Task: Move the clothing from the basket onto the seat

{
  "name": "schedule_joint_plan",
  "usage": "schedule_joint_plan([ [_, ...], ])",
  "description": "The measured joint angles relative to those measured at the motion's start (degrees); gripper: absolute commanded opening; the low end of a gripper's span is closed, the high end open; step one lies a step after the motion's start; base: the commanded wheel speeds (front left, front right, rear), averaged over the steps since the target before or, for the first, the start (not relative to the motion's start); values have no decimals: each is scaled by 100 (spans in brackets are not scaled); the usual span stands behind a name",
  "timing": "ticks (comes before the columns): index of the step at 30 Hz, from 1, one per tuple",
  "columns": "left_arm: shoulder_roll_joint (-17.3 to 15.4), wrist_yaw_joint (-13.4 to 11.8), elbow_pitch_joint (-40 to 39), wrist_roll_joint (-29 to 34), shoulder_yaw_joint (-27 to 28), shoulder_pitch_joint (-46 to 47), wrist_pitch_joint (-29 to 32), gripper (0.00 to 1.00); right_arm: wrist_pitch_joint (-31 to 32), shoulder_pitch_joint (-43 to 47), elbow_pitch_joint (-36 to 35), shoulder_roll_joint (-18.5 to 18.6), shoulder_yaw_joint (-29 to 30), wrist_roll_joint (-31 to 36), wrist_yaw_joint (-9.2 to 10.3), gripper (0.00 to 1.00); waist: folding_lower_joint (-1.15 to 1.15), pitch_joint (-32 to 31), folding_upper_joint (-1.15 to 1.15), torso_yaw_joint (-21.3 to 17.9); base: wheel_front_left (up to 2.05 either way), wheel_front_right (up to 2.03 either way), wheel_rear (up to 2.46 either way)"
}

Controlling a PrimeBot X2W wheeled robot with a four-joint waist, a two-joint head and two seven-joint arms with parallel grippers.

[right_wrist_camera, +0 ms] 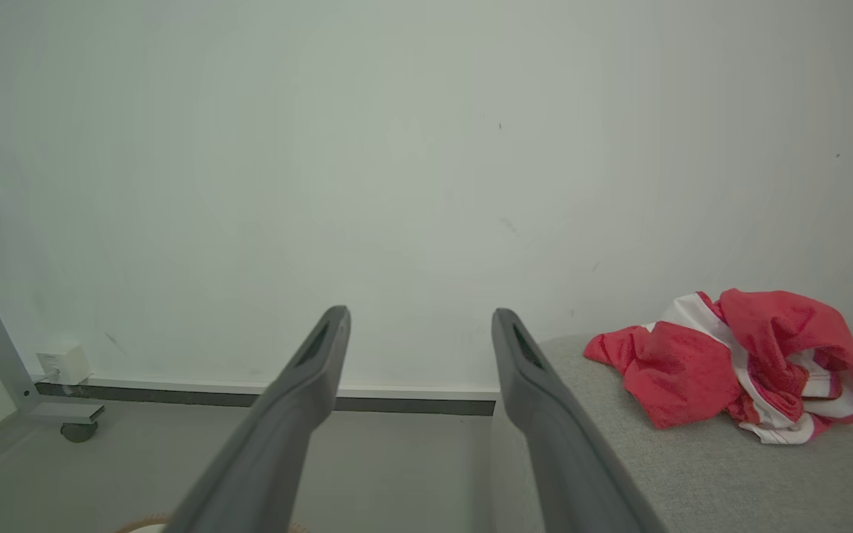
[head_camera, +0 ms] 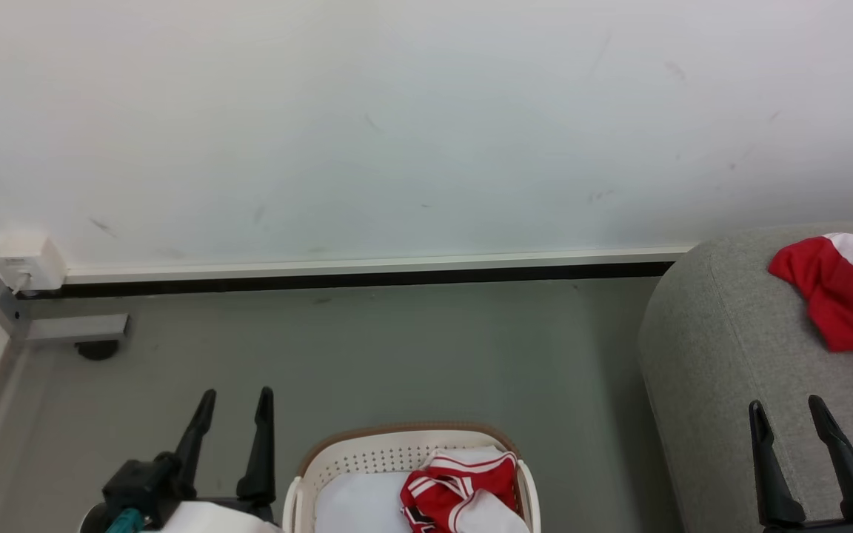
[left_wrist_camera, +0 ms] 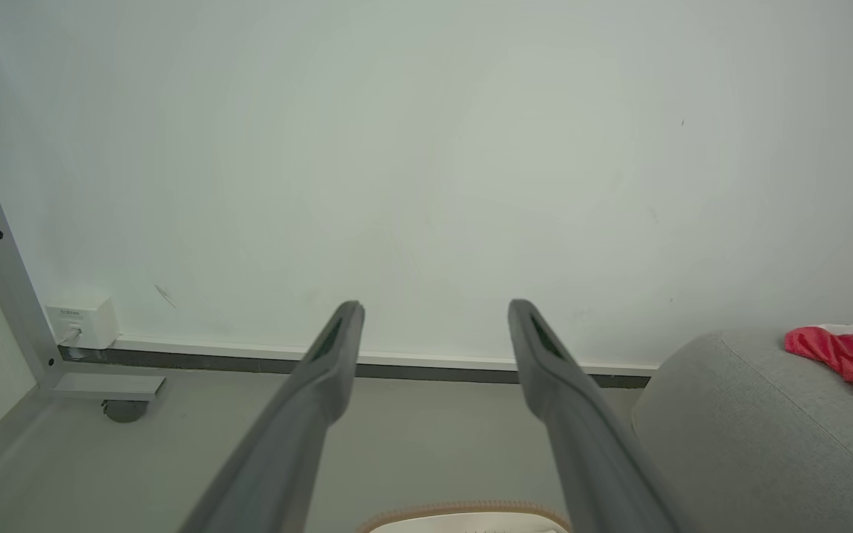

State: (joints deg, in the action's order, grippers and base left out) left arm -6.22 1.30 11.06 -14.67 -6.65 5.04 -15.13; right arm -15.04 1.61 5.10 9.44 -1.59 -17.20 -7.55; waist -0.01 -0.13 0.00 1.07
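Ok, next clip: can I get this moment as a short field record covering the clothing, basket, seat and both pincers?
basket: between the two pincers, left of the seat
striped-trim garment: in the basket, right side, with a white pad
seat: grey, right of the basket
crumpled red garment: lying on the seat
left pincer: open, empty
right pincer: open, empty
task status: one garment not yet moved

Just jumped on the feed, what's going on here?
Clothes transfer, partway done. One red and white garment lies on the seat; a second garment is in the basket on the floor. The left tool and right tool are both open and empty, so nothing is being carried right now.
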Motion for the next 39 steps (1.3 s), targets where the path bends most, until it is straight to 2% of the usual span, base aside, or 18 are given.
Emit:
schedule_joint_plan([
  [6,187,227,99,283,211,-102,0,100,0,-7,71,-196,-68,81,0,100,0,37,0,-54,0,0,0],
  [15,304,394,175,416,371,-94,0,100,-1,-121,137,-227,-73,82,0,100,0,55,0,-33,0,0,0],
  [39,339,490,249,452,371,-31,0,100,-1,-148,202,-260,-118,32,0,100,1,51,0,-123,0,0,0],
])
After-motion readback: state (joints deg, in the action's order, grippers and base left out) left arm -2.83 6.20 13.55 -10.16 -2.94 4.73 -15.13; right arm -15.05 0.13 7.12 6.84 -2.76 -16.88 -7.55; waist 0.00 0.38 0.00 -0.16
